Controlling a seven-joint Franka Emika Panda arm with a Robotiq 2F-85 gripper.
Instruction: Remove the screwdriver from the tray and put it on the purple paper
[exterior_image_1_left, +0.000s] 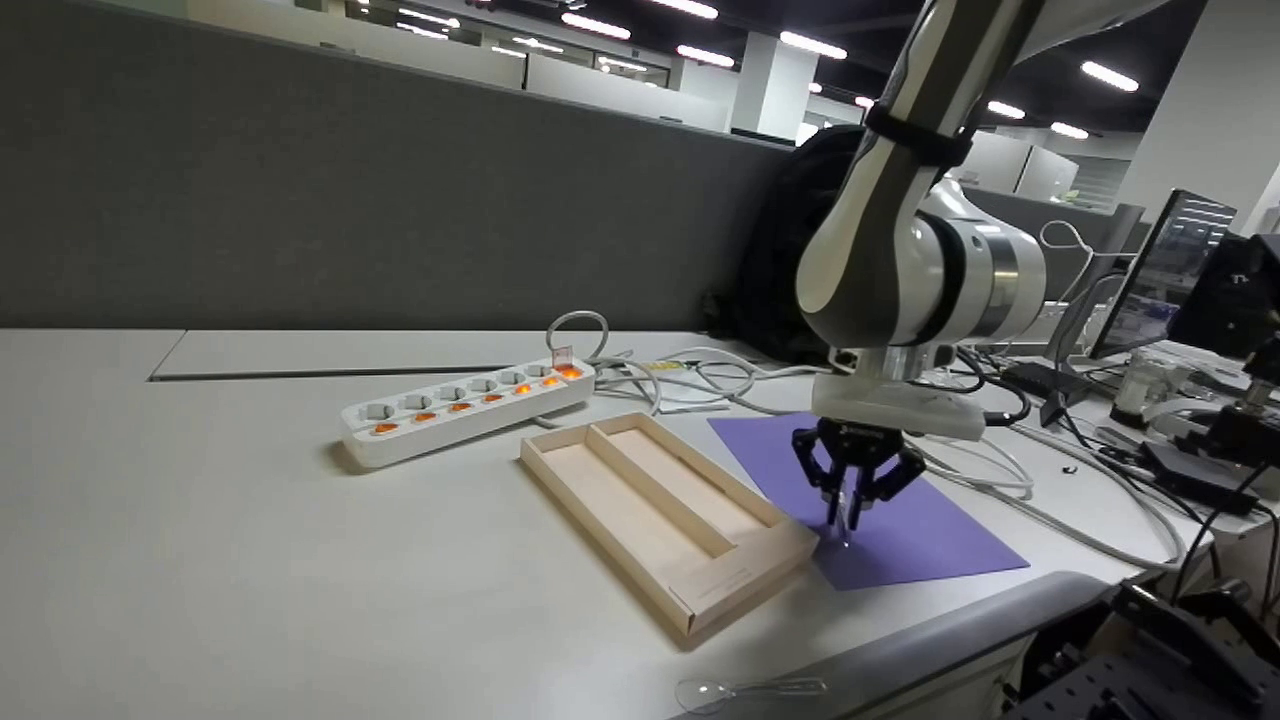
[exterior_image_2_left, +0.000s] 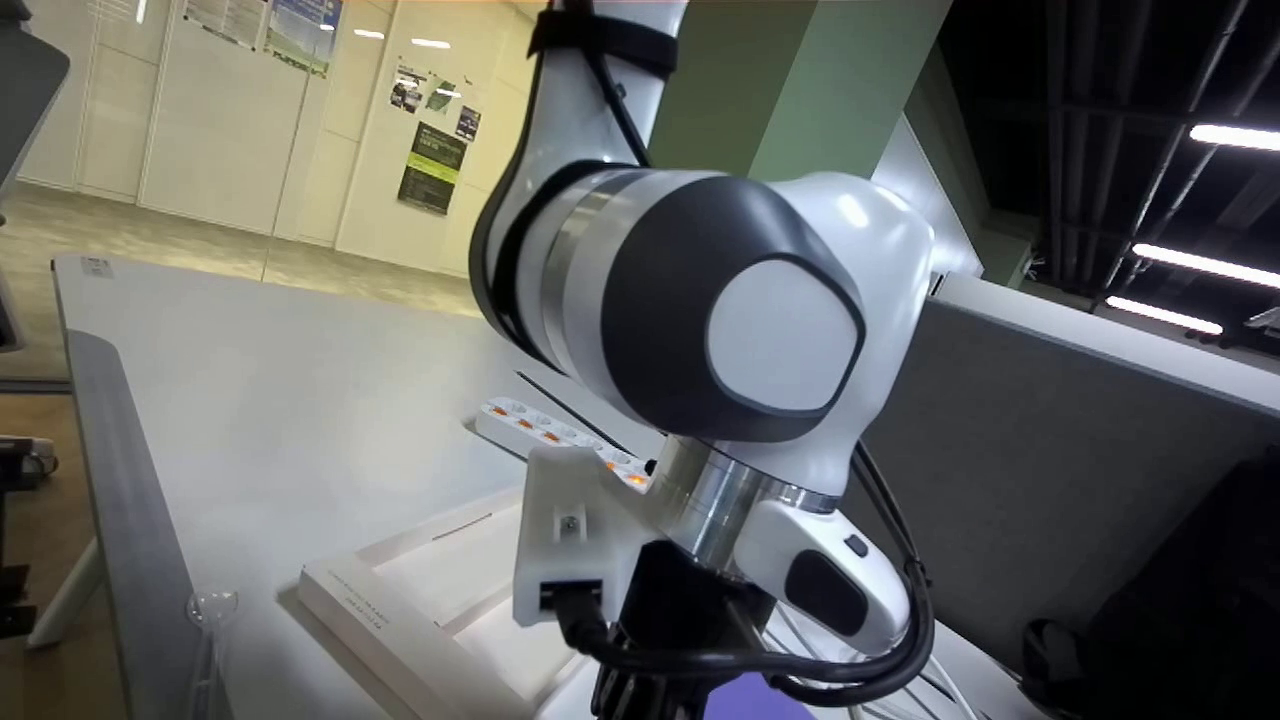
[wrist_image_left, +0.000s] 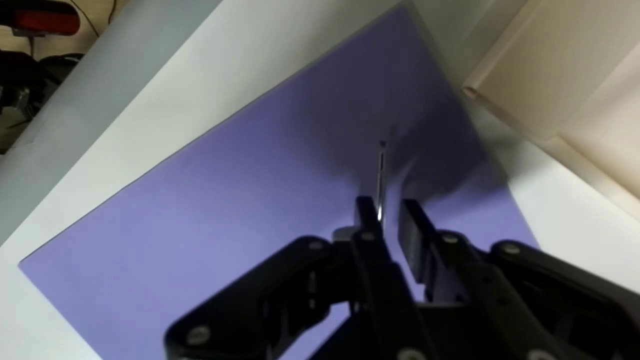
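Note:
The wooden tray (exterior_image_1_left: 745, 570) lies left of the gripper in an exterior view; its two grooves look bare there. It also shows in the wrist view (wrist_image_left: 540, 75). The purple paper (exterior_image_1_left: 930, 545) lies flat beside it and fills much of the wrist view (wrist_image_left: 210, 200). My gripper (exterior_image_1_left: 843, 522) points down low over the paper. In the wrist view its fingertips (wrist_image_left: 387, 200) stand a small gap apart. The screwdriver's thin shaft (wrist_image_left: 381, 172) sticks out past the left finger, its tip close to the paper. I see no handle, and cannot tell whether both fingers touch it.
A white power strip (exterior_image_1_left: 470, 410) lies behind the tray. White cables (exterior_image_1_left: 700, 375) run behind the paper and to its right. A see-through spoon (exterior_image_1_left: 750, 690) lies at the table's front edge. A monitor (exterior_image_1_left: 1165, 275) stands at the right. A grey partition (exterior_image_1_left: 400, 200) closes the back.

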